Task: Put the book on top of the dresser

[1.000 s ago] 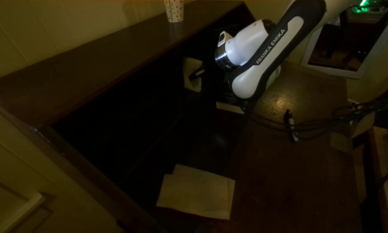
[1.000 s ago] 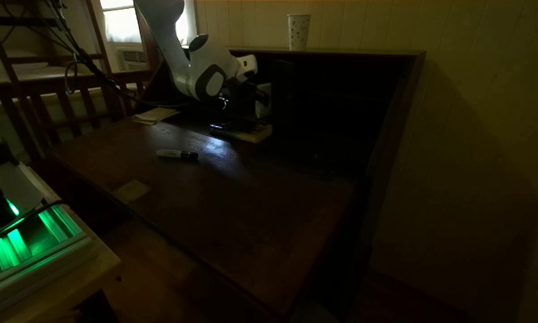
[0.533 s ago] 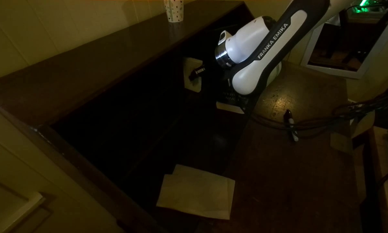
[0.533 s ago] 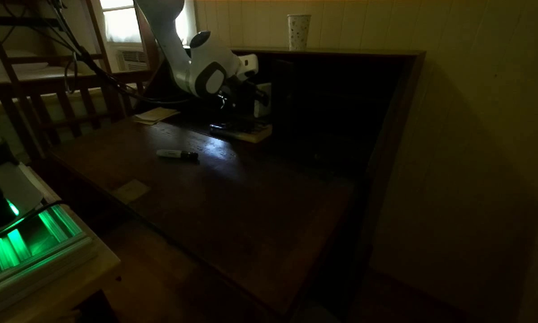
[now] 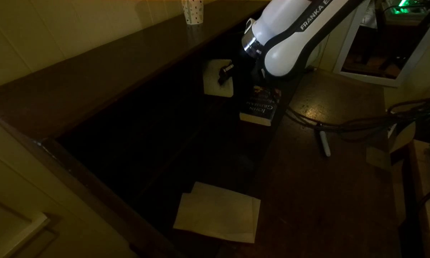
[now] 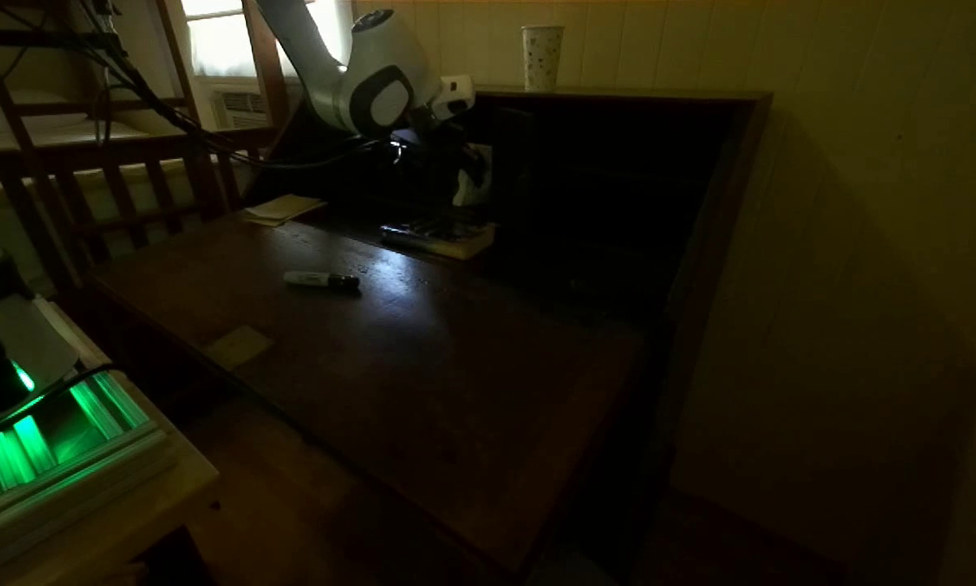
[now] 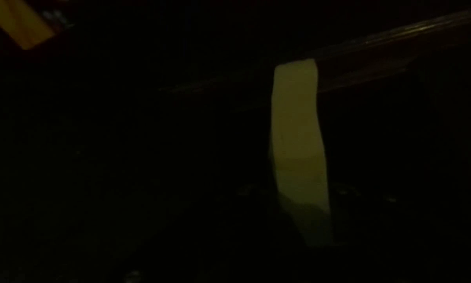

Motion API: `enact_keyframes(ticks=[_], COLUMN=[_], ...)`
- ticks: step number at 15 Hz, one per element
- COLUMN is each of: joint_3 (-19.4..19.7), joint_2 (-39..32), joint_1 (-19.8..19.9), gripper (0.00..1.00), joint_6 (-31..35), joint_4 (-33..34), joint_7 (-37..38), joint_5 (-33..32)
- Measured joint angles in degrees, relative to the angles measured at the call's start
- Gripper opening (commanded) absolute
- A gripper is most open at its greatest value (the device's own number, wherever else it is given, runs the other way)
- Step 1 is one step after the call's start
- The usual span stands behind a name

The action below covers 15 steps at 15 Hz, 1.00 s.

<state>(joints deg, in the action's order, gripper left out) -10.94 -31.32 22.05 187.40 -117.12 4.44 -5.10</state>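
The pale, whitish book (image 5: 210,80) is upright in my gripper (image 5: 225,73), in front of the dark shelf opening. It also shows in an exterior view (image 6: 469,191), partly behind the gripper (image 6: 478,165). In the wrist view its pale edge (image 7: 296,114) stands between the very dark fingers (image 7: 302,192), which are shut on it. The fingers' outlines are hard to make out there. The dresser's smooth brown top (image 5: 93,77) lies higher and to the side of the book. Its edge shows in an exterior view (image 6: 658,96).
A patterned cup (image 5: 193,13) stands on the dresser top. A dark-covered book with coloured print (image 5: 260,105) lies below the gripper. Larger pale sheets (image 5: 218,216) and a marker (image 5: 324,142) lie on the lower surface. Cables (image 5: 344,127) hang from the arm.
The arm and gripper have risen, and the pale book has risen and turned slightly with them. More of the dark-covered book's print now shows below. The cables have shifted over the marker.
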Motion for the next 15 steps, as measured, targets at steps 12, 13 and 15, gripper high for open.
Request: enact_keyframes(ticks=[12, 13, 15], joint_3=[7.46, 7.45, 7.43], joint_2=[11.11, 11.65, 12.98], joint_1=[-7.47, -7.6, -7.81], gripper=[0.06, 0.06, 0.06], joint_6=[-19.68, -20.24, -21.48], joint_4=[-3.12, -3.54, -4.63], joint_7=[-5.95, -6.61, -8.17], joint_5=[1.75, 2.34, 3.93])
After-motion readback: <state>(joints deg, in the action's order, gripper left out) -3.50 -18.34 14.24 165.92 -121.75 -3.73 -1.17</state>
